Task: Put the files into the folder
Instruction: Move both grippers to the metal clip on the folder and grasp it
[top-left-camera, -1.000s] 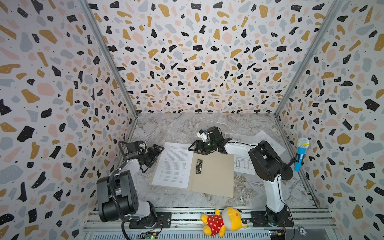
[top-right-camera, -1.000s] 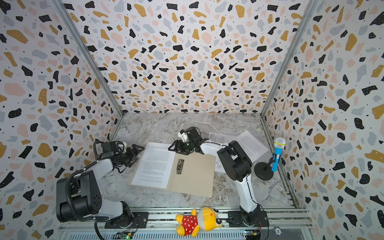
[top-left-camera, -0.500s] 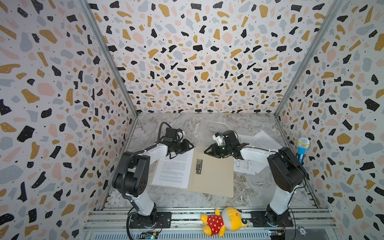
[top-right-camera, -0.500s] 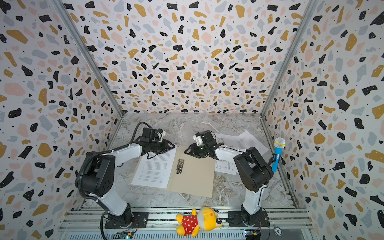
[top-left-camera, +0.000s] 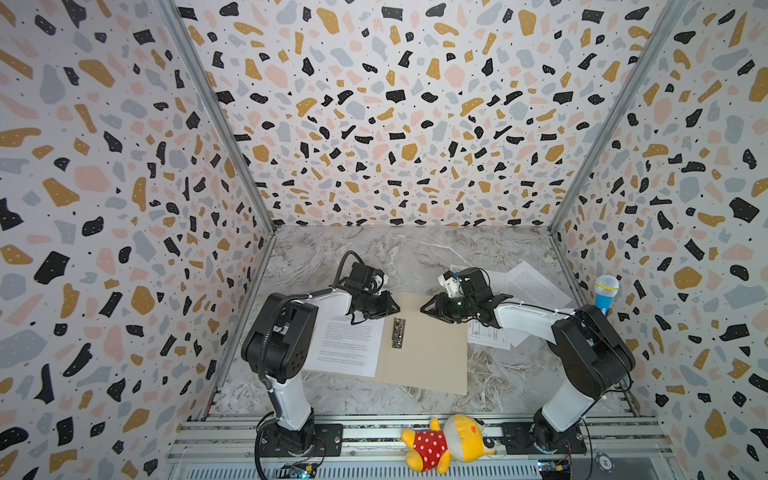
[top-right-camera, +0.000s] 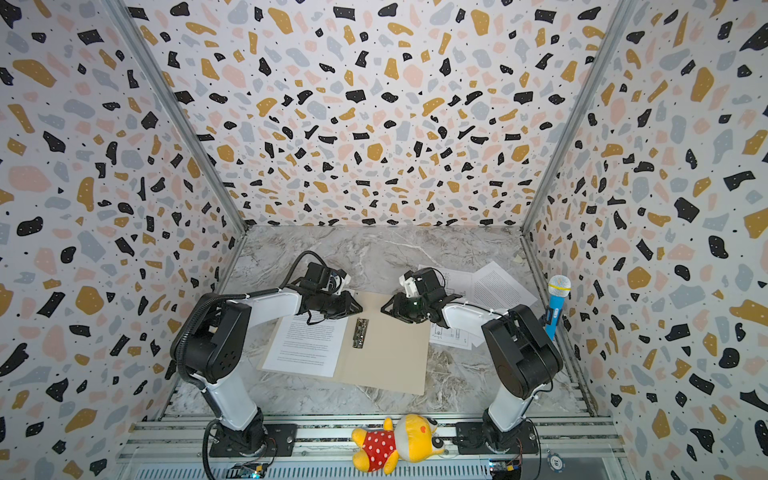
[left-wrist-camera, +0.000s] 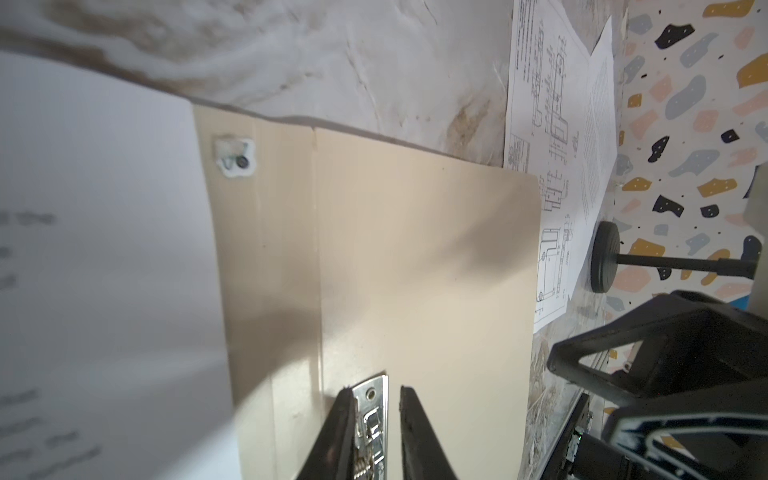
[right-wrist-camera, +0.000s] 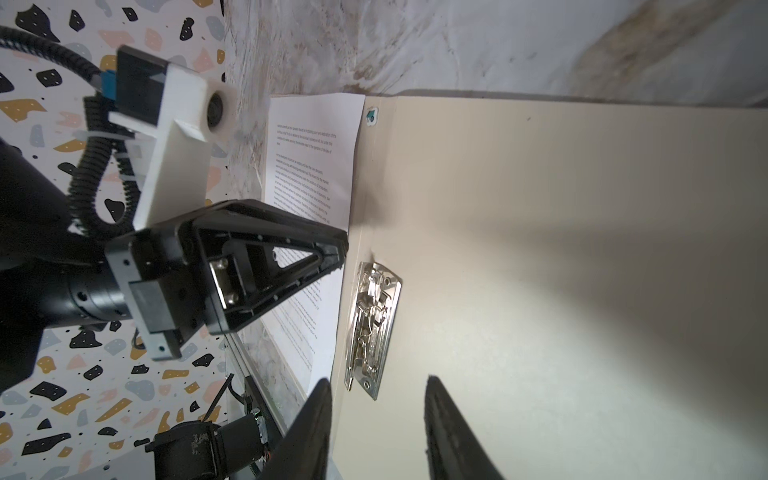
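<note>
Left wrist: left end effector slightly open, empty, over folder.

Text sheet blurred; drawing sheet partly under right arm.

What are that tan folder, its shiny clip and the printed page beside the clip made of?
Folder: seemingly matte tan card, creased along its spine. Clip: probably polished metal, mirror-bright, with a small spring. Page: thin white paper, printed text, lying flat.

Folder matt tan card; clip shiny metal; sheet white paper; tabletop smooth marble-look
</note>
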